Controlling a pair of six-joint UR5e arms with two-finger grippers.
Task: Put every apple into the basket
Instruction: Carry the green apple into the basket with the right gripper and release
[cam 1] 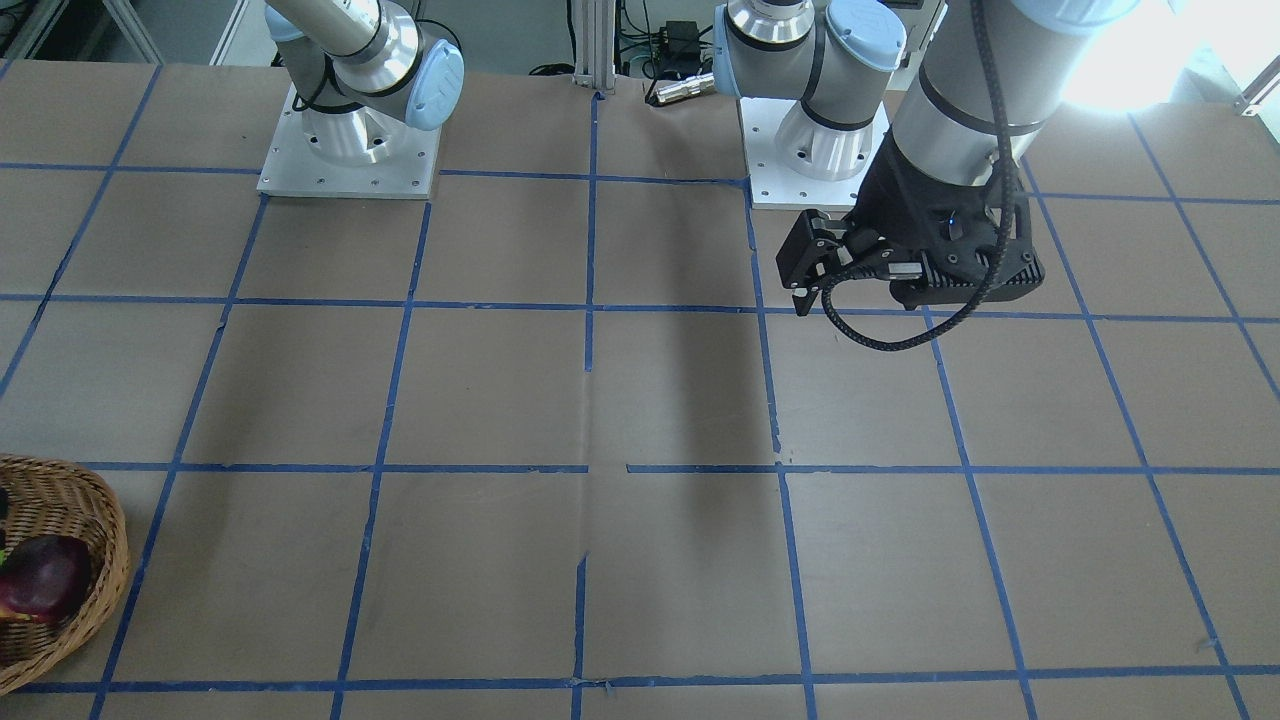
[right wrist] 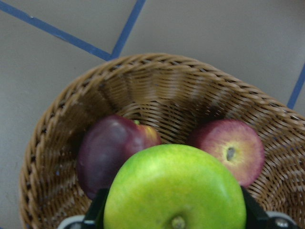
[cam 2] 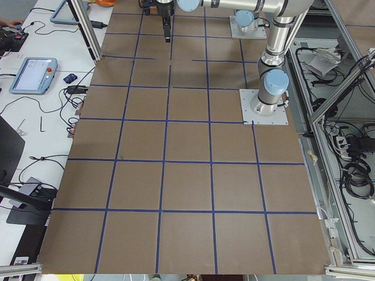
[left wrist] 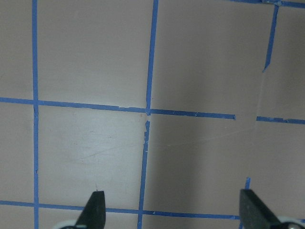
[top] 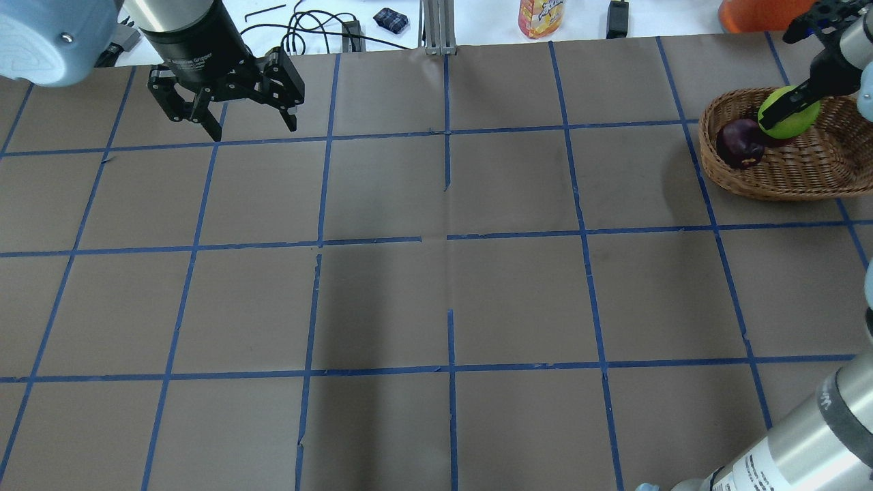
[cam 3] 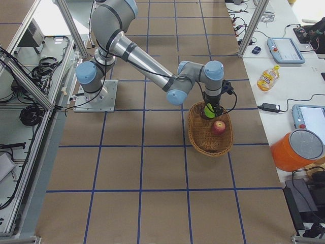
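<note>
The wicker basket [top: 777,179] stands at the table's far right; it also shows in the front view [cam 1: 95,500], the right side view [cam 3: 203,142] and the right wrist view [right wrist: 143,71]. Inside lie the dark purplish-red apple [top: 738,144] [cam 1: 45,580] [right wrist: 107,152] and the red apple with a yellowish patch [right wrist: 233,145] [cam 3: 219,127]. My right gripper [top: 794,102] [right wrist: 174,212] is shut on the yellow-green apple [top: 794,117] [right wrist: 174,191] [cam 3: 208,109] and holds it just over the basket's inside. My left gripper [top: 252,129] [cam 1: 800,295] [left wrist: 174,210] is open and empty above the far left of the table.
The table is brown paper with a blue tape grid [top: 447,235]. Beyond the far edge are a yellow bottle [top: 540,17], an orange container [top: 750,13] and cables [top: 307,27]. The two arm bases [cam 1: 350,150] [cam 1: 815,150] are bolted on the robot's side.
</note>
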